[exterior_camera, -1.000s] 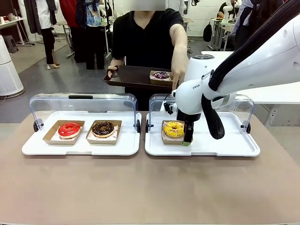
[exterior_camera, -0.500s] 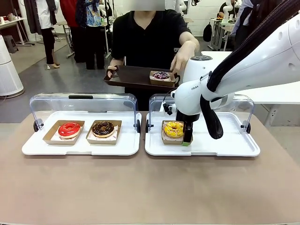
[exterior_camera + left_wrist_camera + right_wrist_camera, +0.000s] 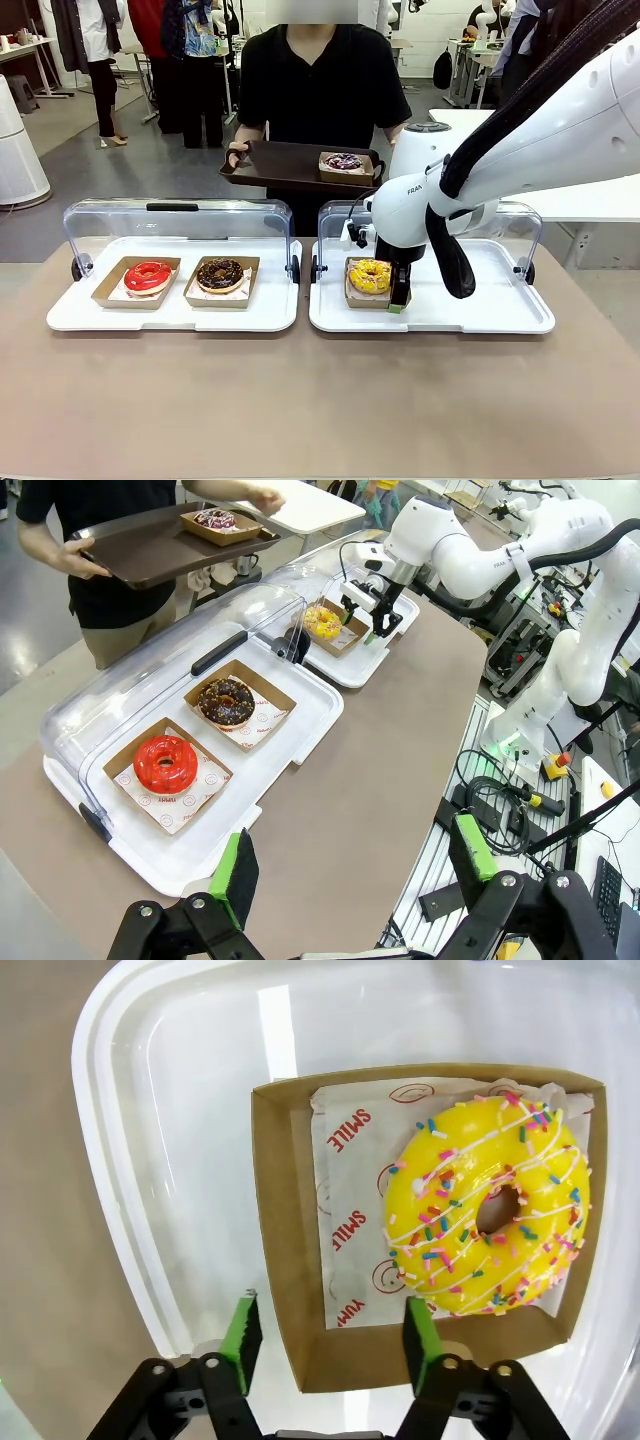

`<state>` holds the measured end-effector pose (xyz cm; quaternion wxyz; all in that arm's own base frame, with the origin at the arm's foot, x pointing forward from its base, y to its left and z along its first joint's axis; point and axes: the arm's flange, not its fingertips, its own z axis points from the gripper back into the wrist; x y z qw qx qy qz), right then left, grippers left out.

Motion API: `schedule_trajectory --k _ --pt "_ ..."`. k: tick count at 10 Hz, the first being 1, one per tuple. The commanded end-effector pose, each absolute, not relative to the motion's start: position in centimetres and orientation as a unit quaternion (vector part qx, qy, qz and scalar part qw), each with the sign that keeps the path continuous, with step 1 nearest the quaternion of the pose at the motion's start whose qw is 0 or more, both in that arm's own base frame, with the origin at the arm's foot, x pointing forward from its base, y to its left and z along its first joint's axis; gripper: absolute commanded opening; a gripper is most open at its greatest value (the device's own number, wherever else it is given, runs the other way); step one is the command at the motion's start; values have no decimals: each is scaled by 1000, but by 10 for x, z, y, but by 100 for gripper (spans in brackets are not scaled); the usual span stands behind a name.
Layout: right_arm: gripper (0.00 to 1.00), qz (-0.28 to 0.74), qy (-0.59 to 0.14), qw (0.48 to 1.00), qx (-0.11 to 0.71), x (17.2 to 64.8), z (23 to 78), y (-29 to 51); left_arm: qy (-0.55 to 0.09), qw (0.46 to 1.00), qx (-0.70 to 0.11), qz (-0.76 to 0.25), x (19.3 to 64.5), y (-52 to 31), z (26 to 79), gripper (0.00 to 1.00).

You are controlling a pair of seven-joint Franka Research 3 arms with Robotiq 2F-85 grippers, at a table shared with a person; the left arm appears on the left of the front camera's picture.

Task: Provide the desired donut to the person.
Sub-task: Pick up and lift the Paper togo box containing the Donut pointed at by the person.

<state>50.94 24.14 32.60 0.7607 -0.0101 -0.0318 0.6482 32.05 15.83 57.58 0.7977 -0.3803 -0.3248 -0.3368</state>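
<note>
A yellow sprinkled donut (image 3: 370,274) (image 3: 487,1210) lies in a brown cardboard box (image 3: 285,1210) on the right white tray (image 3: 480,305). My right gripper (image 3: 397,300) (image 3: 330,1345) is down at the box's near side. Its green-padded fingers stand apart, with the box's corner wall between them and not pinched. The person (image 3: 315,80) in black stands across the table and holds a dark serving tray (image 3: 280,165) with one hand. A purple-iced donut (image 3: 344,160) in its box rests on that tray. My left gripper (image 3: 352,865) hangs open, high above the table's left end.
The left white tray (image 3: 170,315) holds a red donut (image 3: 148,275) and a chocolate donut (image 3: 220,273) in boxes. Clear hinged lids (image 3: 170,215) stand raised behind both trays. Bare brown tabletop (image 3: 300,400) stretches in front.
The person's pointing arm has drawn back to the serving tray's edge. My right gripper has sunk slightly lower beside the yellow donut's box.
</note>
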Motion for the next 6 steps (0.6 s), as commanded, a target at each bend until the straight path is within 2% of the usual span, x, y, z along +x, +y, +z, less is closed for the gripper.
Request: schedule_trajectory --k 1,3,4,5,6 --pt "0 646 -21 763 -21 515 323 240 -332 791 -381 -345 319 160 575 100" --pt "0 649 -22 761 -17 515 323 241 -332 791 -381 -345 319 160 575 100" --pt "5 649 -22 760 -16 515 322 241 -332 791 -381 -345 319 160 575 100" --pt "0 649 -22 760 -15 515 322 241 -332 791 -381 -345 319 160 575 100" --pt "0 650 -22 760 -15 515 322 241 -332 791 -381 -345 319 160 575 100"
